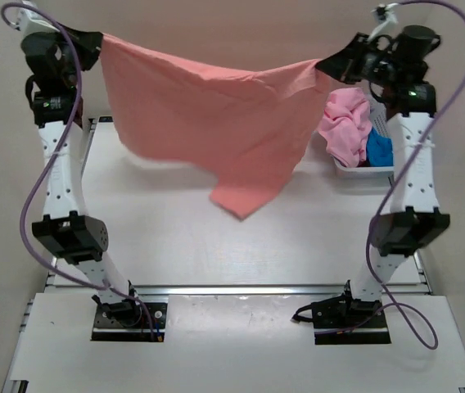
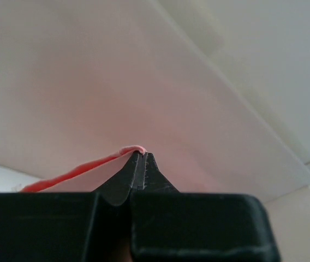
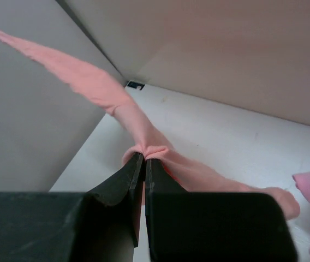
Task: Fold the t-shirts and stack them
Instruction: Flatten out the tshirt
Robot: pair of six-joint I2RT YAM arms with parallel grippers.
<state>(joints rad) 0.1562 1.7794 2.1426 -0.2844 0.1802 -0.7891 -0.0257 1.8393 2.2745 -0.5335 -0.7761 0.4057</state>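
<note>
While both arms reach up toward the far side of the desk (image 1: 175,246), the salmon-coral t-shirt (image 1: 216,123) hangs spread between them like a sagging banner. The left fingers (image 1: 93,45) are clenched on its upper left corner. The left wrist view shows the left fingers (image 2: 138,164) pressed tight together with a thin fold of coral cloth caught at the very tips. The right fingers (image 1: 328,67) pinch the opposite edge, and the right wrist view shows them (image 3: 138,164) closed on a small bunch of the fabric, which runs off taut to the upper left. The shirt's lowest corner droops over the middle of the desk; whether it touches the surface cannot be told.

The desk is a plain white, matte top with faint scuffs. At its far right stands a white plastic basket (image 1: 363,170), which holds the crumpled lighter pink t-shirt (image 1: 347,123) and, beside it, the bright blue t-shirt (image 1: 378,150). A silver rail (image 1: 241,289) runs along the near edge, and in front of it a white board (image 1: 241,344) carries the two arm bases. Purple cables (image 1: 28,213) loop along both arms. Beige walls meet behind the desk, and a small black mark (image 3: 136,85) sits at the far corner.
</note>
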